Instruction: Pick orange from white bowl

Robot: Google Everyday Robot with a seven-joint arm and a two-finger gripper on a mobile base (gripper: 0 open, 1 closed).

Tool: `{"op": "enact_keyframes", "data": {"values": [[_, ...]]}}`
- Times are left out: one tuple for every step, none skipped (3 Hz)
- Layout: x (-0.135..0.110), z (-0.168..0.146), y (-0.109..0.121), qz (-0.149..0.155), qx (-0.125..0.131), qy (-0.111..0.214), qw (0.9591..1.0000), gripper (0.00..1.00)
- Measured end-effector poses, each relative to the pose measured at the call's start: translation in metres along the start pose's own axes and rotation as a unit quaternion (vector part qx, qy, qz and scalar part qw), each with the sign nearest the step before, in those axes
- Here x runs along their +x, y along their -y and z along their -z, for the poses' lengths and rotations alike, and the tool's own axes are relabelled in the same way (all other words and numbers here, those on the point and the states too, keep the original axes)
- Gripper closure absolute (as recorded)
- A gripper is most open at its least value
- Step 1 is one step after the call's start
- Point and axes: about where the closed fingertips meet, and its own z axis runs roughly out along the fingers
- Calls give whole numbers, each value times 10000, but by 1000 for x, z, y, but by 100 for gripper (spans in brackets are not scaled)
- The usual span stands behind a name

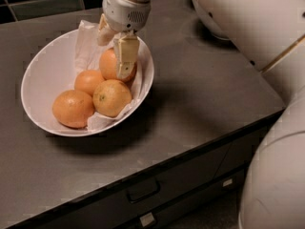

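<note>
The wide white bowl (pixel 45 66) with a crinkled paper liner sits on the left of the dark counter and holds several oranges. My gripper (pixel 116 46) reaches down into its back right part. One finger is behind and one in front of the back orange (pixel 108 65), and they are not yet closed on it. The orange still rests in the bowl, its right side hidden by the near finger (pixel 126 55). A smaller, deeper-orange fruit (pixel 88 81), one with a dark stem dot (pixel 112 97) and a larger one (pixel 73 109) lie in front.
A smaller white bowl (pixel 206 22) stands at the back right, mostly covered by my big white arm (pixel 248 27). The counter's front edge (pixel 190 147) runs diagonally, with drawers (pixel 143 191) below. Dark tiles (pixel 43 4) line the back wall.
</note>
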Motion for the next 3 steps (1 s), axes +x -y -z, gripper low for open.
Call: {"op": "enact_keyframes", "data": {"values": [[2,-7,-5,-51,-61,50,10000,33],[3,-13,-7,-77,-118,89,9999,35],[3,-13,-7,-76,-120,89,9999,35]]}}
